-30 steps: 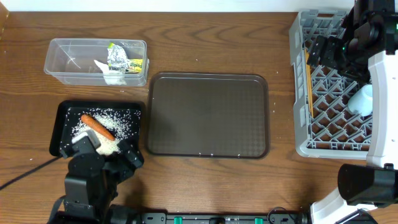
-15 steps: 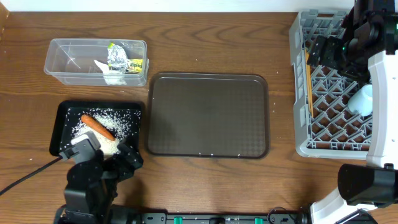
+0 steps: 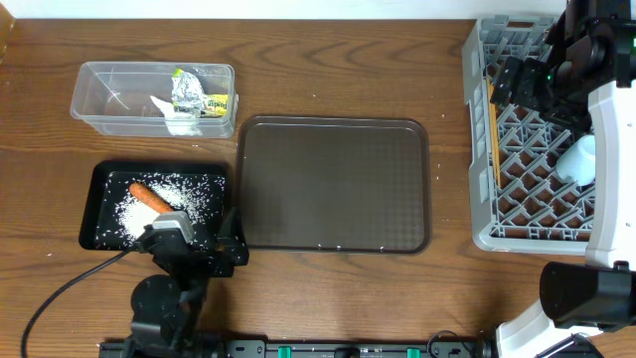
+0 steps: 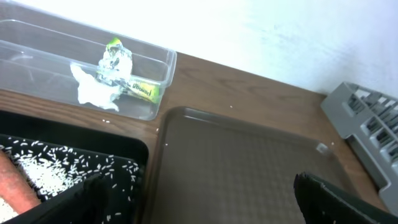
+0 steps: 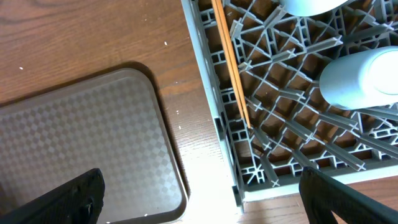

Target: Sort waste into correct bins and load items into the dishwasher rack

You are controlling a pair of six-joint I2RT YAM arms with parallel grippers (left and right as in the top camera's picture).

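Note:
The black tray holds white rice and an orange carrot. The clear tub holds a foil ball, a yellow-green wrapper and white tissue. My left gripper is open and empty over the black tray's front right corner. My right gripper is open and empty above the left edge of the grey rack. Chopsticks, a light blue cup and a bowl lie in the rack. The plate is not visible.
The large brown serving tray lies between the black tray and the rack, with nothing on it. My right arm covers the rack's far right part. The table's front edge runs close behind the left arm.
My left arm has swung right and back from over the black tray's front part to the tray's front right corner. The right arm has not moved.

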